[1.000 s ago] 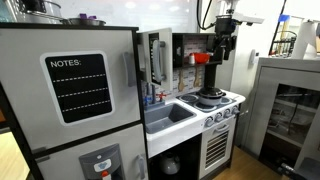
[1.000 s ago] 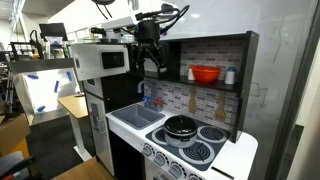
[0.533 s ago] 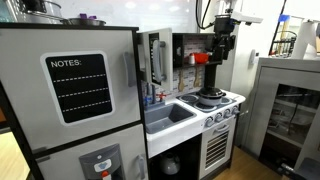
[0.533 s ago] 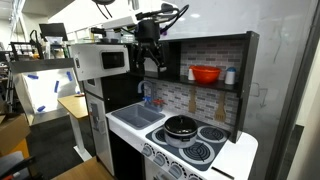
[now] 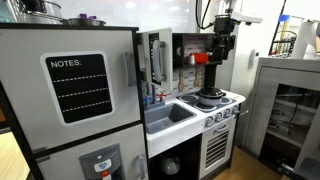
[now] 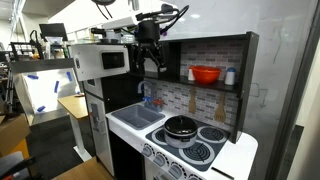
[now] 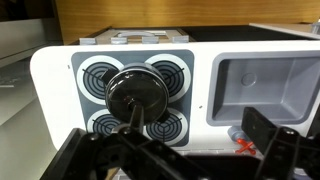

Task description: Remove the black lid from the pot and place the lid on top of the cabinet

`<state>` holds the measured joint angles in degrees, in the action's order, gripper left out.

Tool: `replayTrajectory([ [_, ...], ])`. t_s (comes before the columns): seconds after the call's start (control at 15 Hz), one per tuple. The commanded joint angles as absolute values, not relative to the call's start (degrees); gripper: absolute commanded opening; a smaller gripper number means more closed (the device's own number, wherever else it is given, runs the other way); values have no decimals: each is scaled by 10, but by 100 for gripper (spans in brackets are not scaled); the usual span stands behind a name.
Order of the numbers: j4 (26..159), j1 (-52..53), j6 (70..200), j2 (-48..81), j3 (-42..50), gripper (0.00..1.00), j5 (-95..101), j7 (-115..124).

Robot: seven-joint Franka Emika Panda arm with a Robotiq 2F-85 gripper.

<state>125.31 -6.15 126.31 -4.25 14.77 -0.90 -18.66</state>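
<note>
A black pot with its black lid (image 7: 138,92) sits on the burners of the toy stove; it shows in both exterior views (image 5: 210,97) (image 6: 181,126). My gripper (image 6: 151,62) hangs well above the stove, roughly level with the cabinet top (image 6: 210,38), and also shows in an exterior view (image 5: 220,55). In the wrist view the gripper (image 7: 175,160) has its dark fingers spread wide at the bottom edge, open and empty, looking straight down at the lid. The lid's knob faces up.
A grey sink (image 7: 262,85) lies beside the stove (image 6: 135,116). A red bowl (image 6: 206,73) stands on the shelf under the cabinet top. A toy fridge (image 5: 75,95) with a notes board and a microwave (image 6: 105,60) stand beside the sink.
</note>
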Motion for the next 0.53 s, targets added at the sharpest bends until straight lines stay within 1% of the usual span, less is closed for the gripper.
replayTrajectory([
  [0.0,1252,-75,1261,-42,134,100,-10,-187],
  [0.47,1253,-79,1266,-38,138,100,-15,-202],
])
